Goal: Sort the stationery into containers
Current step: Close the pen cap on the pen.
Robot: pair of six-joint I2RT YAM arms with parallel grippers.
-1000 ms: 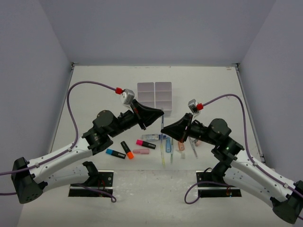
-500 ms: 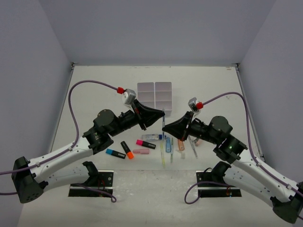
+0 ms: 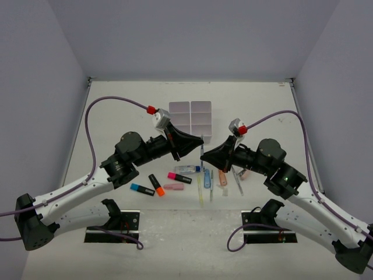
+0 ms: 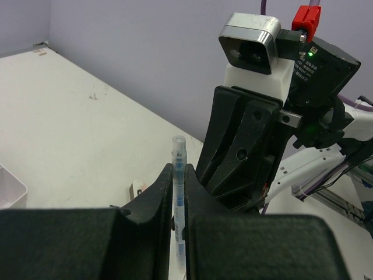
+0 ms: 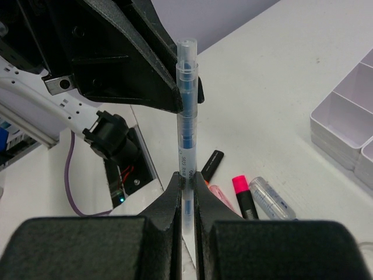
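A thin clear pen (image 5: 187,116) with blue ink is held upright, pinched at once by the left gripper (image 4: 178,185) and the right gripper (image 5: 186,185), above the table (image 3: 116,111).

- A robotics lab test cell, set up like a small recording booth.
- A bare white table (image 3: 116,111) is boxed in on three sides by plain pale lilac walls (image 3: 192,41).
- Two black-and-white robot arms (image 3: 76,189) stand on dark metal plates (image 3: 111,233) at the near edge.
- Purple cables (image 3: 87,134) with red connectors loop up from the arms.
- A small silver camera (image 4: 247,44) sits on one wrist, next to electronics with a green light (image 4: 310,52).
- Stationery (image 3: 175,178) and a white tray (image 3: 190,116) are laid out as test pieces, and a pen (image 5: 186,111) is held between the two arms.
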